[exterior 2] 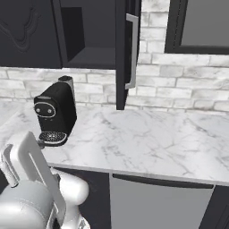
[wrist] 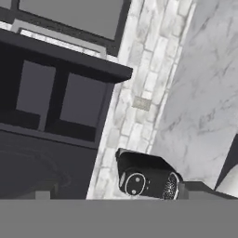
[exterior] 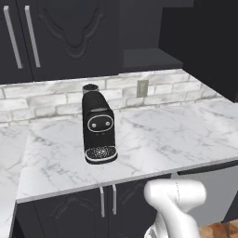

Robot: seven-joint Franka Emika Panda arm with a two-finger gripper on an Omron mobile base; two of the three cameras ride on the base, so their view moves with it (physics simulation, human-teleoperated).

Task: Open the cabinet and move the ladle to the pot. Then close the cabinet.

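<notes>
Arm [exterior: 174,197] sits low at the near edge, gripper [wrist: 116,195] spread wide and holding nothing. Beyond it lies the marble counter [exterior: 162,139], with a black coffee machine [exterior: 98,125] standing towards its left. Far and above, the cabinet [exterior 2: 89,56] has its right door [exterior 2: 121,53] swung out towards the robot and its left door [exterior: 79,28] shut. Where the ladle lies I cannot tell; the visible shelf looks bare. Reaching in is likely next. Rise to shelf height first and enter left of the door's edge, staying above the coffee machine.
</notes>
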